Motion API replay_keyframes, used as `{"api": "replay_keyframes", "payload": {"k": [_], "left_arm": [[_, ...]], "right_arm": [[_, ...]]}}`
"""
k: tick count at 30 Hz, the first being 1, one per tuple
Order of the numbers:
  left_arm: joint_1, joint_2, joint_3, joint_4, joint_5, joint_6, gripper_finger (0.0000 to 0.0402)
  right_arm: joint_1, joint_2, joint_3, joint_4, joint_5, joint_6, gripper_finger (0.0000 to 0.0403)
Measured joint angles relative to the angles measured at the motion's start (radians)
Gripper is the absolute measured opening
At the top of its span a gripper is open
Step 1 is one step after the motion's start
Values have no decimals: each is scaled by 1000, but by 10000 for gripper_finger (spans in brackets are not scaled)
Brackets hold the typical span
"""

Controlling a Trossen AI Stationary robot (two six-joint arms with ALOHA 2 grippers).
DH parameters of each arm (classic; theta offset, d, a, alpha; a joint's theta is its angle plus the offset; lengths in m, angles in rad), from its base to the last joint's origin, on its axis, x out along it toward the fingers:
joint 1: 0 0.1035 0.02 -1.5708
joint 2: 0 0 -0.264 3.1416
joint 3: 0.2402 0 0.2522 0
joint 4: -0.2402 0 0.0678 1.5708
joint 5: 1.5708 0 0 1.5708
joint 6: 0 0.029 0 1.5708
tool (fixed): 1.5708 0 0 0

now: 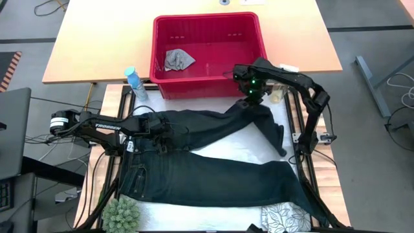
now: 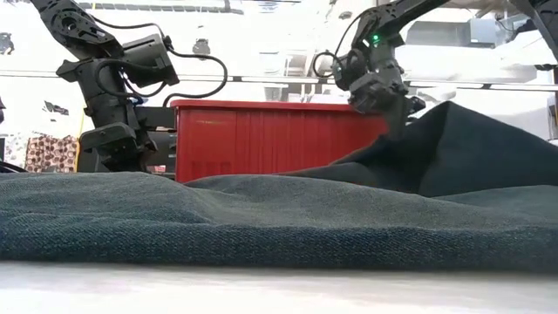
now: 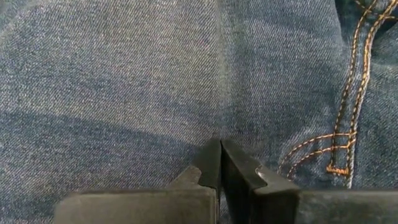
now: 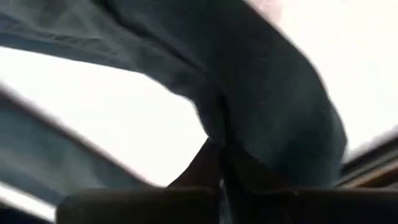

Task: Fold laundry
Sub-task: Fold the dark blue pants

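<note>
Right pincer (image 1: 253,98) pinches one leg of the jeans (image 1: 213,162), lifted at 1 o'clock on the desk (image 1: 194,212). Left pincer (image 1: 157,127), pressed together, rests on the waist at 9 o'clock. One red basket (image 1: 208,87) at 12 o'clock holds one small grey cloth (image 1: 177,59). One leaf-print cloth (image 1: 286,217) lies at 5 o'clock. "TROSSEN" reads on the left arm (image 1: 107,127).
</note>
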Motion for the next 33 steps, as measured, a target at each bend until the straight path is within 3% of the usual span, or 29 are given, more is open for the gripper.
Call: {"api": "replay_keyframes", "payload": {"k": [8,17,22,25,33], "left_arm": [[0,0,0,-2,-3,6,0],[0,0,0,-2,-7,17,0],[0,0,0,-2,-8,23,0],[0,0,0,-2,-8,23,0],[0,0,-1,0,-11,24,0]], "right_arm": [[39,-79,0,106,254,-173,62],[73,-261,0,82,222,-213,66],[119,-370,1,-40,218,-16,69],[204,-460,-40,-21,197,156,86],[548,-596,-261,-20,269,641,207]]}}
